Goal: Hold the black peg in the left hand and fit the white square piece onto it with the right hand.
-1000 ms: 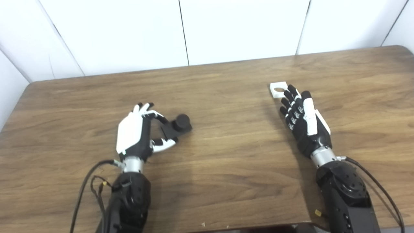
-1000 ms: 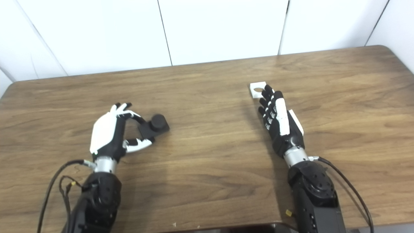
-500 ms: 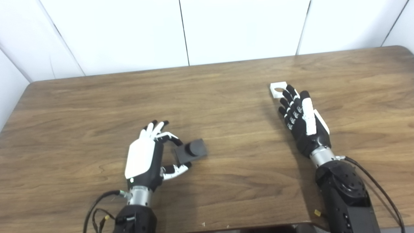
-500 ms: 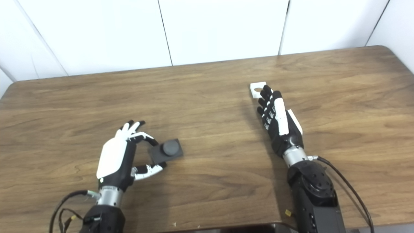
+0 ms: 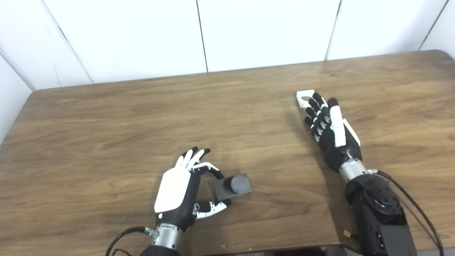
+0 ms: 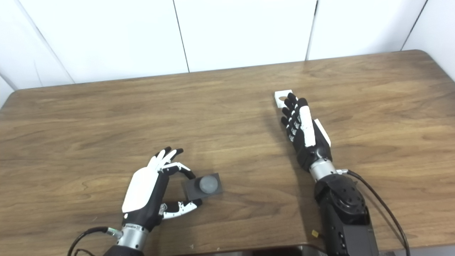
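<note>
Wooden table point(image 5: 106, 117), white wall panels point(image 5: 263, 32)

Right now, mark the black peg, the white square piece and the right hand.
black peg point(image 5: 239, 183), left eye view, on the round top of the stud.
white square piece point(image 5: 302, 102), left eye view, on its near left corner, clear of the fingers.
right hand point(image 6: 305, 133), right eye view, on the back of the hand.

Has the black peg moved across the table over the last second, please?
Yes. The black peg, pinched in the left hand, has come toward the table's near edge and rightward; the wall seams stayed put.
</note>
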Controlling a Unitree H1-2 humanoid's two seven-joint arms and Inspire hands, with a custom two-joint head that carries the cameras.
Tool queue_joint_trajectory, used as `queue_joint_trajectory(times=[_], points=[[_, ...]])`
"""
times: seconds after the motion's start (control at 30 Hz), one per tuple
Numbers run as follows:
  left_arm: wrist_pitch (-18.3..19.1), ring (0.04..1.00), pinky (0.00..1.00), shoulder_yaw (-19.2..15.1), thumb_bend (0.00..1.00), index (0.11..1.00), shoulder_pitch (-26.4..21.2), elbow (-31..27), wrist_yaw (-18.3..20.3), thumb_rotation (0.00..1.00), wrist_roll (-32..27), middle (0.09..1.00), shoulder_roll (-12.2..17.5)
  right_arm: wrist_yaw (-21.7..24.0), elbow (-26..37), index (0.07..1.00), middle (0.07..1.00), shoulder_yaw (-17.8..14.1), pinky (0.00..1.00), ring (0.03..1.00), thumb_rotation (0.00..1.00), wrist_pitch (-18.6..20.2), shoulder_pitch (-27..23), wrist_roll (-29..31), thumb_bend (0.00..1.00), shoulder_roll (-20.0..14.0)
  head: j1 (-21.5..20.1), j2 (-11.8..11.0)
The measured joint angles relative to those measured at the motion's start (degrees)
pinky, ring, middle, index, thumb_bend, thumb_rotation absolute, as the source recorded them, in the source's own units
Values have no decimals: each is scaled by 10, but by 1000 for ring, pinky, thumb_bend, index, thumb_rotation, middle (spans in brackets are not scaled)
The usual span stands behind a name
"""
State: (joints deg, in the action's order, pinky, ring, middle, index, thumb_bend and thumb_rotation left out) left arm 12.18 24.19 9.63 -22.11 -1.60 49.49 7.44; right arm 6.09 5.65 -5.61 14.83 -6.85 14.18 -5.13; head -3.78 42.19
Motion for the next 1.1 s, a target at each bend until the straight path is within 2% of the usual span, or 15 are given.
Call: queue_joint_trajectory(times=[0.5,0.93,1.0,1.1], points=[[2,1000,996,-17,493,491,-4,1,28,81,-21,932,-4,-4,0,998,1000,0,1000,1000,1000,0,0,0,558,2,0,-4],[-14,1000,995,-33,494,491,-14,24,24,82,-33,943,-8,-4,6,996,1000,2,1000,1000,995,1,3,0,548,-5,-3,-3],[-15,1000,996,-33,494,491,-14,24,24,83,-33,940,-8,-4,10,935,974,2,888,969,777,1,3,0,565,-7,-4,-3],[-15,1000,995,-33,494,491,-14,24,24,82,-33,937,-9,-19,21,878,918,12,783,901,555,-10,6,-54,587,-13,-4,-1]])
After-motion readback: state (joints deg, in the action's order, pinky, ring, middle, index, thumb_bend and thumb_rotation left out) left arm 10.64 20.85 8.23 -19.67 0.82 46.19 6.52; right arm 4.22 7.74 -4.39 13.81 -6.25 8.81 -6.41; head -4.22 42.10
